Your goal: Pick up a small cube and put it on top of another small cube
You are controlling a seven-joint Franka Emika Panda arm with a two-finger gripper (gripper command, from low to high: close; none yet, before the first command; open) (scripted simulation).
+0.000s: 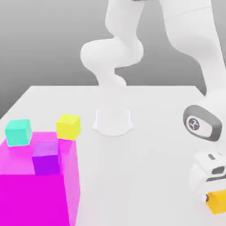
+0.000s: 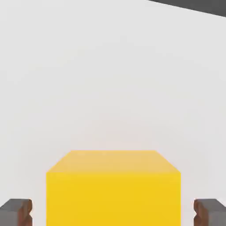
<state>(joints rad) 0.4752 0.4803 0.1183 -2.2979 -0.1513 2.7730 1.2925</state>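
Observation:
The small orange-amber cube [image 2: 113, 190] rests on the white table between my gripper's two fingertips [image 2: 17, 212], with a narrow gap of table showing on each side of it. The gripper [image 2: 113, 212] stands open around the cube and is not touching it. In the exterior view the gripper [image 1: 211, 194] is low at the table's near right corner, and the cube [image 1: 218, 201] sticks out just below the hand. A lemon-yellow cube [image 1: 68, 126] and a teal cube [image 1: 18, 132] sit far off on the exterior view's left.
A large solid magenta block [image 1: 39, 194] fills the near left, and a purple cube [image 1: 46, 158] sits on top of it. The arm's white base [image 1: 113, 120] stands mid-table at the back. White table [image 1: 145, 176] lies between the magenta block and the gripper.

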